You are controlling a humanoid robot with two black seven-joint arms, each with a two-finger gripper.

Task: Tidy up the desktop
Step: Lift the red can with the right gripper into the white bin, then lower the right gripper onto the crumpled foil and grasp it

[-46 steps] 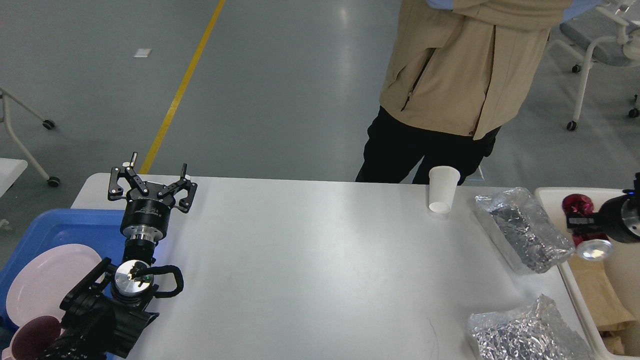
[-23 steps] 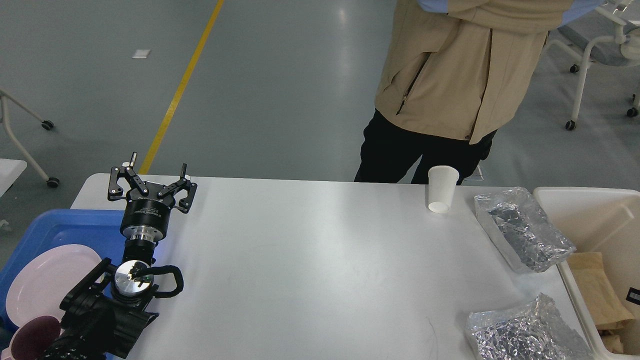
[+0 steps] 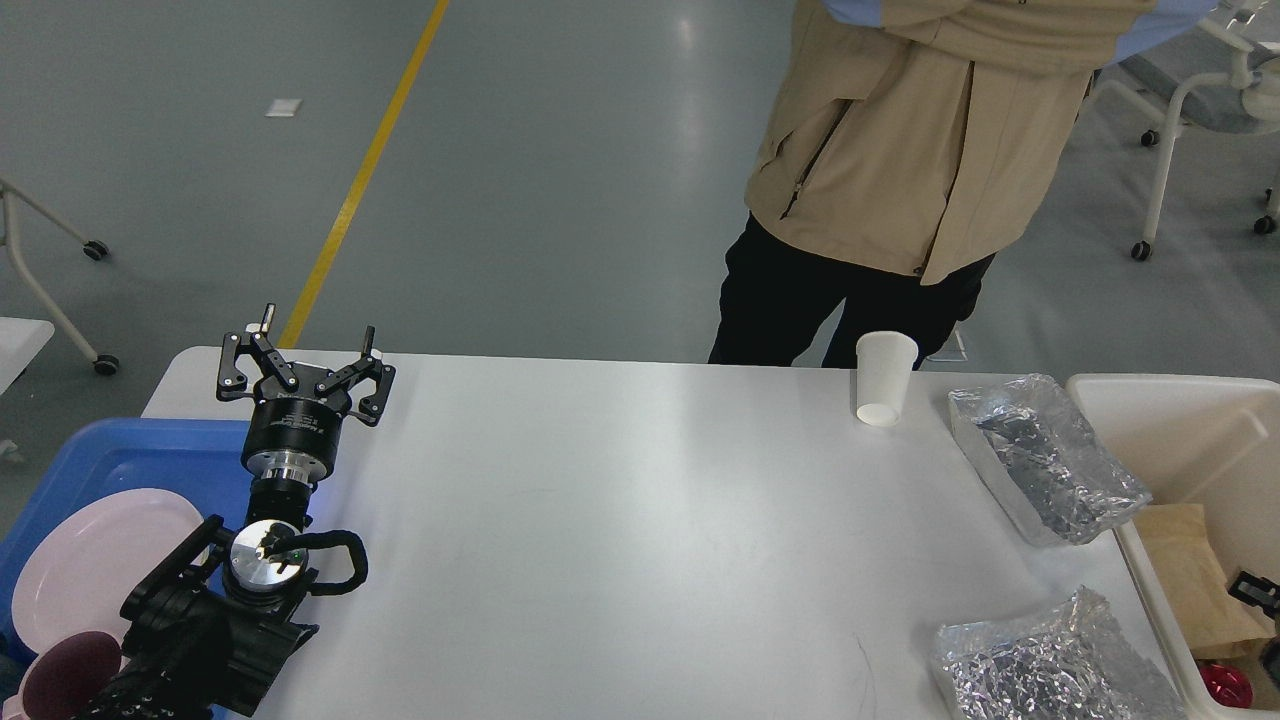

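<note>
The white desktop carries a white paper cup near its far edge. Two crumpled silver foil bags lie at the right, one further back and one at the front. My left gripper hovers open and empty over the far left corner, beside the blue tray. Only a black sliver of my right gripper shows at the right edge, over the cream bin; its fingers cannot be made out. A red object lies low in the bin.
The blue tray at the left holds a pink plate and a maroon cup. A brown paper bag sits in the bin. A person in a tan jacket stands at the far edge, behind the cup.
My right arm, over the bin with the red object at its gripper a second ago, has dropped to the lower right edge. The red object now lies in the bin. The left arm has not moved.
</note>
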